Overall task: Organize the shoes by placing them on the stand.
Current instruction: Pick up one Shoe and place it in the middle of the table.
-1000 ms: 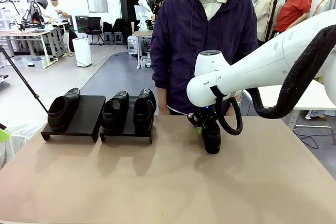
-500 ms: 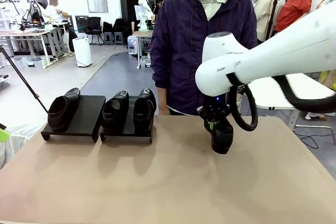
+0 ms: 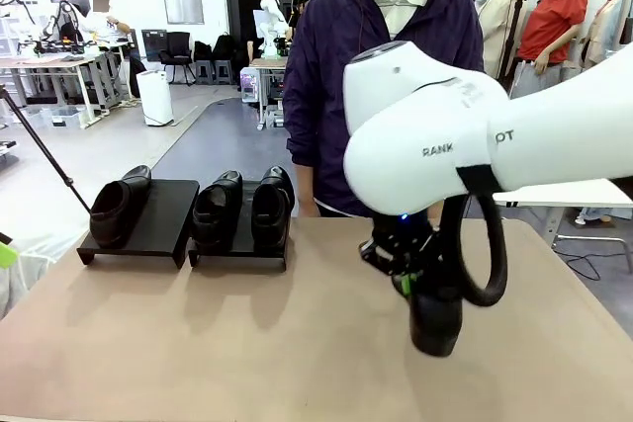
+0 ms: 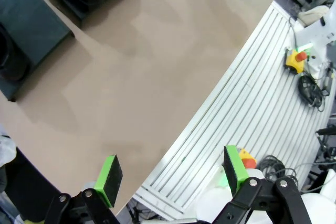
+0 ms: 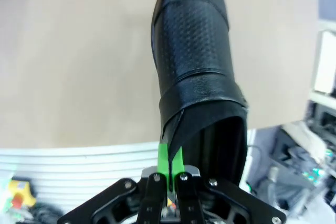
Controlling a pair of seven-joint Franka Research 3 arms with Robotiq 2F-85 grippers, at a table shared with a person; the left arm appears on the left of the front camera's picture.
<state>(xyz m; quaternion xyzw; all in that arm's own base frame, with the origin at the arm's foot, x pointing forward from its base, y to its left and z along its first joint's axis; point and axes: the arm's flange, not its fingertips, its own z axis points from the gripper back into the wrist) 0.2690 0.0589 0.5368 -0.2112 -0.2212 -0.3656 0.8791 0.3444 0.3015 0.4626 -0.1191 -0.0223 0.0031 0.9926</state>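
I see the right gripper (image 3: 407, 282) at lower right of the front view, under the bulky white arm, its jaws pinched tight on the collar edge of a black dress shoe (image 3: 436, 318) that hangs with its toe pointing away over the tan table (image 3: 247, 343). In the right wrist view that held shoe (image 5: 197, 66) fills the centre of the frame, its perforated upper pointing toward the top edge, with the green pads (image 5: 164, 158) closed on the thin leather at its opening (hardly any gap shows between them).

At left of the front view the stand sits near the far table edge as two black trays side by side. The left tray (image 3: 163, 214) carries one shoe (image 3: 114, 207) on its left half; the right tray (image 3: 242, 239) carries a pair (image 3: 242, 207).

In the left wrist view the left gripper (image 4: 170, 174) sits at the bottom of the frame, jaws wide apart with nothing between them, above the table's near edge; a tray corner (image 4: 31, 19) shows at upper left.

A person in a purple jacket (image 3: 391, 76) stands behind the table.
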